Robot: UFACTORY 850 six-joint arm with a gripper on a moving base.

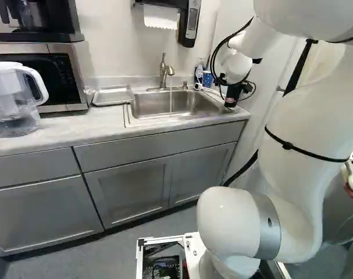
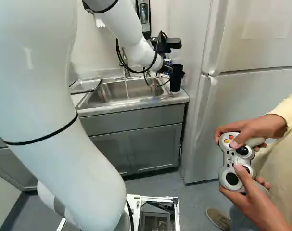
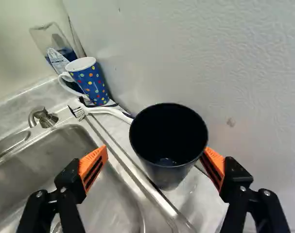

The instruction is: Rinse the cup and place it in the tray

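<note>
Black cup stands upright btwn the spread pads of the released pincer — not gripped — on counter btwn sink rim & fridge. One pad's at/nr it, other's apart; closing off-centre cld shove or tip it. Fridge crowds 1 side; basin side has room.

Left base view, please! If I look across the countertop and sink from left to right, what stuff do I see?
Clear pitcher → shallow tray → faucet → blue mug → black cup.
</note>
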